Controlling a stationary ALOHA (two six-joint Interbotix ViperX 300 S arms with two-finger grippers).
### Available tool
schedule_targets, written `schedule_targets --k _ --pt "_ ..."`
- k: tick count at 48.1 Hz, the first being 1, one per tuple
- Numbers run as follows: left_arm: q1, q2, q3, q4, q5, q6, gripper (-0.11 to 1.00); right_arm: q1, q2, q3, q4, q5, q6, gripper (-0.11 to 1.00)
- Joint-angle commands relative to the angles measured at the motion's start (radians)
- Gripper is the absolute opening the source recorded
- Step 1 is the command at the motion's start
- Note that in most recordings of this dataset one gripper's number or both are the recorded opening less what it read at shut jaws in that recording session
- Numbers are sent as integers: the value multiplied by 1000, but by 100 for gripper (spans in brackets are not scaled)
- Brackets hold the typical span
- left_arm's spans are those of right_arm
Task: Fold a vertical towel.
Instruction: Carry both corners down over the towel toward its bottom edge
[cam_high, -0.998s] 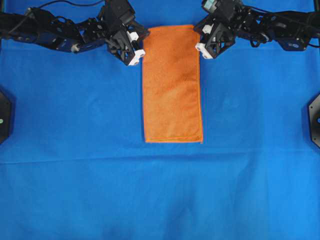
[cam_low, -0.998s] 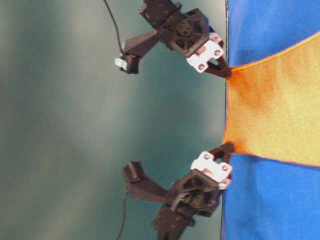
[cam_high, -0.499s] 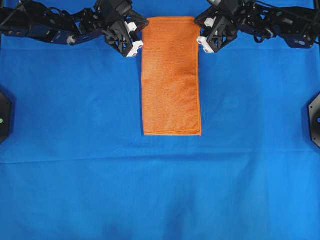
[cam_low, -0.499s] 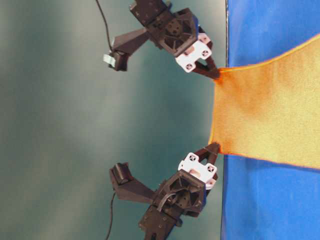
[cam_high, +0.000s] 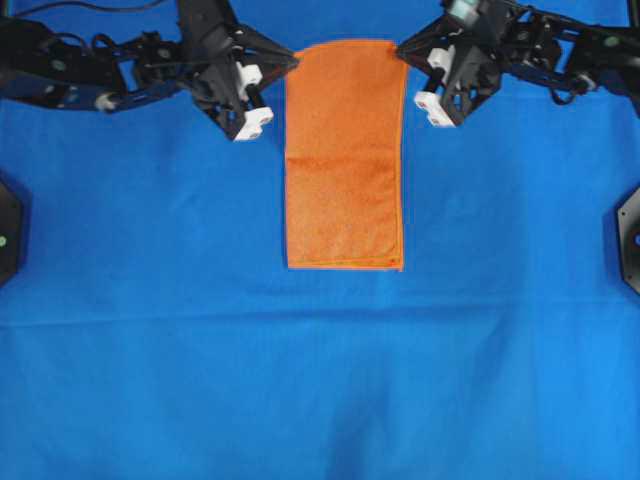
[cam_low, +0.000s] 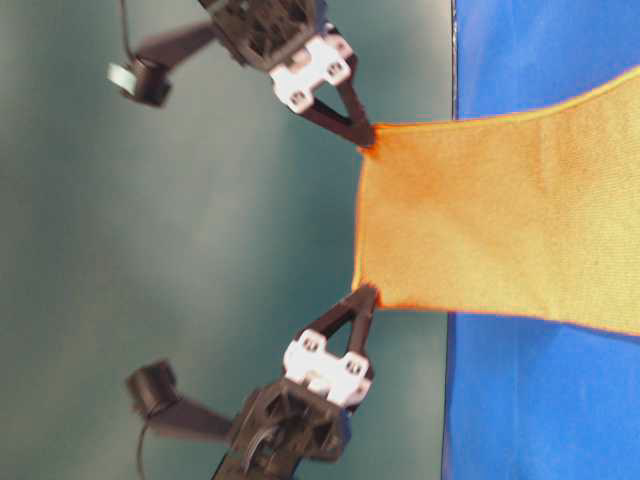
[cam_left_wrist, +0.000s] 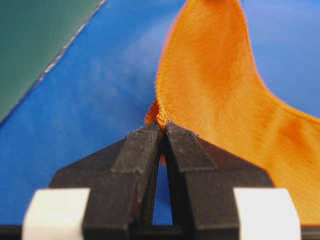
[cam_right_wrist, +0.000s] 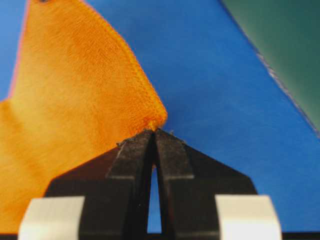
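2 claws (cam_left_wrist: 162, 131) (cam_right_wrist: 152, 135) pinch towel (cam_high: 345, 160) corners — lifted off cloth (cam_high: 320, 380) only side-on.

Overhead down; side view rotated; wrist views close.

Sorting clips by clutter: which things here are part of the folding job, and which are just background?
Part of the job:
- towel
- left gripper, shut on one far corner
- right gripper, shut on the other

Just there:
- blue cloth covering the table
- black mounts at the side edges
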Motion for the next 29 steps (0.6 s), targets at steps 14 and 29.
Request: schedule_targets --k 14,29 --pt "-152 -78 69 0 8 -3 2 195 -118 91 12 9 9 1" --pt "-291 -5 98 0 21 -18 2 314 -66 120 64 18 12 1"
